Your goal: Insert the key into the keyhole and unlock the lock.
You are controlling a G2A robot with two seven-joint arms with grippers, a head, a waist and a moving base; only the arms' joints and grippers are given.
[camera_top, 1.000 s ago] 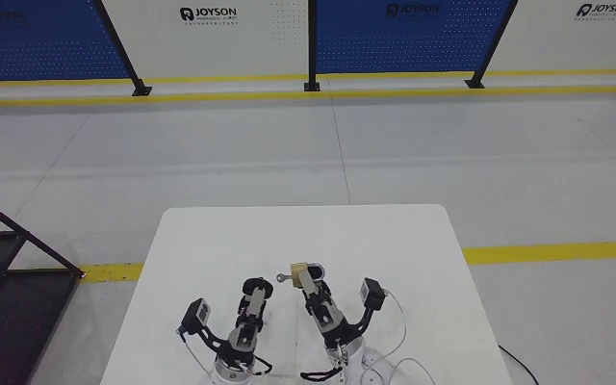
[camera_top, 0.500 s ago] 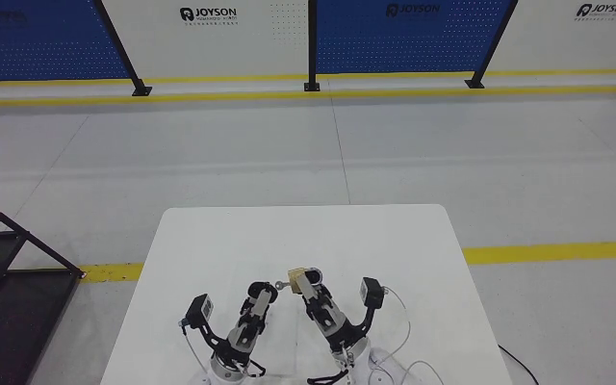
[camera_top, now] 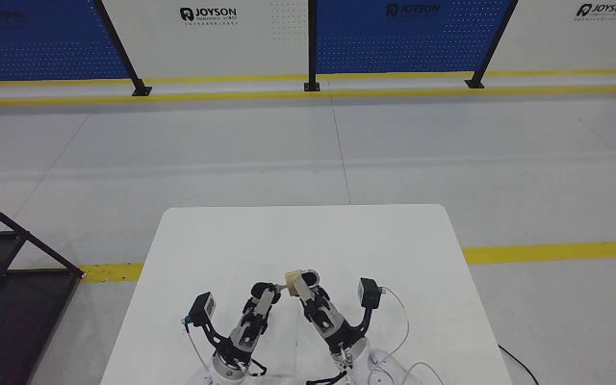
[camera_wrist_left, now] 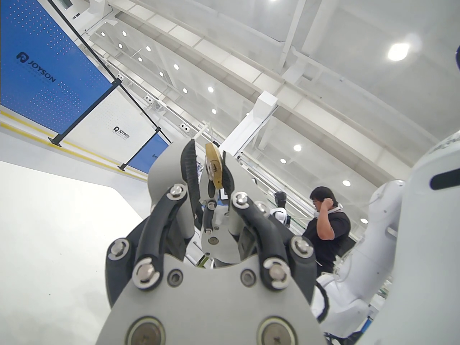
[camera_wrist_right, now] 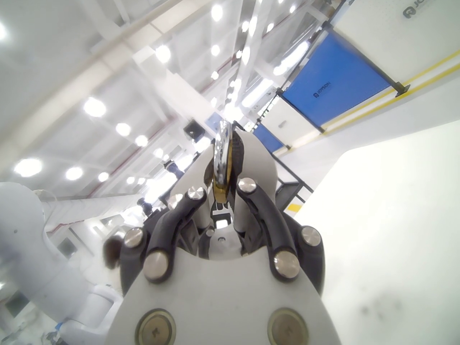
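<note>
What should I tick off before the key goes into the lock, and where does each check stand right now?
1. Grip on the key by the left pincer: not yet, its fingers are still open.
2. Grip on the lock by the right pincer: ok.
3. Distance between the key and the lock: ok, they are close together and side by side in the top view.
4. Aim of the key tip at the keyhole: cannot tell, the keyhole is too small to make out.
5. Whether the key tip is already touching or inside the lock: cannot tell.
</note>
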